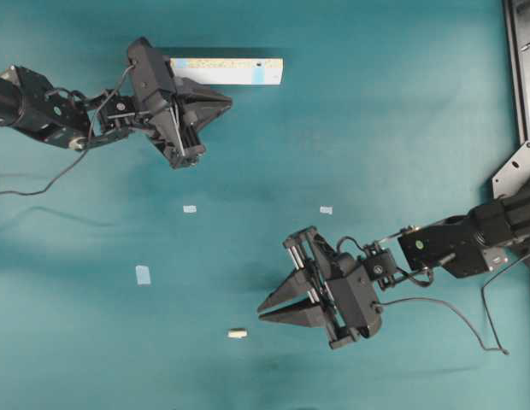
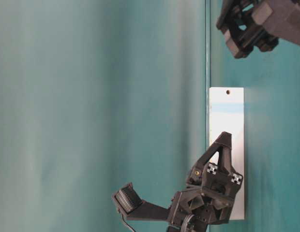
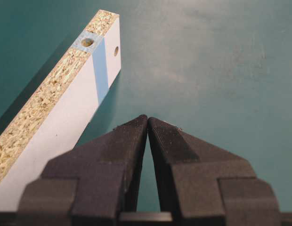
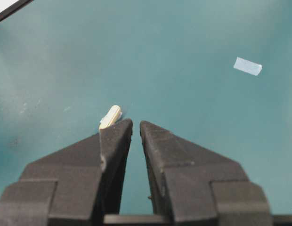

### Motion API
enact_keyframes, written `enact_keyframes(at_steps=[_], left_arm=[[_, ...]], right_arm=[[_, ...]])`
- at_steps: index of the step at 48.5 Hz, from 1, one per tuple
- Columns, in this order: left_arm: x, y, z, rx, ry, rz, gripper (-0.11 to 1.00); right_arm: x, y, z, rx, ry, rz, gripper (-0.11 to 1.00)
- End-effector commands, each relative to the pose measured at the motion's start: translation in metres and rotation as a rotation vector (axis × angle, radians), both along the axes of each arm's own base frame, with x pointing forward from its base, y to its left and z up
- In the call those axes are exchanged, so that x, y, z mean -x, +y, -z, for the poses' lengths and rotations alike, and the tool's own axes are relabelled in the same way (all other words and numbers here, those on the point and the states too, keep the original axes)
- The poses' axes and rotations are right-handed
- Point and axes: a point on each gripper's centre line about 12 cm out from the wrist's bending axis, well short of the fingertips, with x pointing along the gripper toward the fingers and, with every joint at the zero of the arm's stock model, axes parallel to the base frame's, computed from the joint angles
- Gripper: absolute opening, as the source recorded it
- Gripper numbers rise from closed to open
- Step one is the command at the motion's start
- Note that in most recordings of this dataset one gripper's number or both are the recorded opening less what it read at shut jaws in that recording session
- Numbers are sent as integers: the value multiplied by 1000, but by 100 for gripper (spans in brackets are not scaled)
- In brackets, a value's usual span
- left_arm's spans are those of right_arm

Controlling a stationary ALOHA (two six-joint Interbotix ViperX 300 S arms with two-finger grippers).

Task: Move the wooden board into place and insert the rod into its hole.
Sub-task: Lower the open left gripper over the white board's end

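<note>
Overhead view: long pale wooden board (image 1: 226, 71) lies at the far left, beside the shut, empty left end effector (image 1: 222, 104). Tiny cream rod (image 1: 238, 333) lies near, just left of the narrowly parted right end effector (image 1: 263, 309), which could nudge it rolling away.

I see open teal mat (image 1: 376, 120) between my grippers; only flat tape patches (image 1: 190, 208) lie there, and the rod (image 1: 238, 333) sits ahead of my right gripper (image 1: 263, 311).
</note>
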Motion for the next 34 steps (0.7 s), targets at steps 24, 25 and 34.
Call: enact_keyframes(at_steps=[24,25,34], left_arm=[[4,-12,-48,46,142,64,9],[5,-12,-50,47,142,65,14],[12,-17,-69,59,163,73,63]], right_arm=[[-17,6,-52,66,63,-5,-1],[-17,6,-53,69,69,-5,-1],[-15,4,-55,84,123,6,11]])
